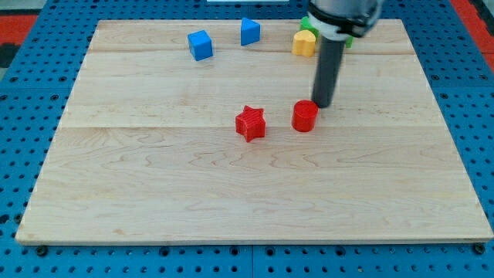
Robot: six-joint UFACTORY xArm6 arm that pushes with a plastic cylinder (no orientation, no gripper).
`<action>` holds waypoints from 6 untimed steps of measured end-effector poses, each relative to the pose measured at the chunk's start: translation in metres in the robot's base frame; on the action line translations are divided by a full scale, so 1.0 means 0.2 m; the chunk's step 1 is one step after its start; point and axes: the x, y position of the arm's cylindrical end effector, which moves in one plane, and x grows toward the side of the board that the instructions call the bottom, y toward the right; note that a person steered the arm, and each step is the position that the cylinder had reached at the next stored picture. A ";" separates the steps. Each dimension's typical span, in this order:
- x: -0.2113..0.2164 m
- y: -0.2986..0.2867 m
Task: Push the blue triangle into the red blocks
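A pale wooden desk [231, 193] is seen from above and slightly in front, set on a blue perforated base [23, 93]. A dark rod hangs down from the arm at the far right of the desk, and my tip [322, 105] is placed just behind and to the right of a red cylinder [305, 116], touching it or nearly so. No pincer is fitted to this arm, so no open or closed state can be told.

A red star-shaped block [250, 123] is found just left of the red cylinder, with a small gap between the two, both near the middle of the desk.

The blue triangle [249, 32] is located at the far edge, well apart from the red blocks and to the left of the rod. A blue cube [200, 45] is seen further left of it, also near the far edge.

A yellow block [303, 43] is set at the far edge beside the arm, with a green block [307, 25] partly hidden behind it; their shapes cannot be made out fully.
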 end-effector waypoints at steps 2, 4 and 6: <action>0.07 -0.39; -0.38 -0.47; -0.74 -0.20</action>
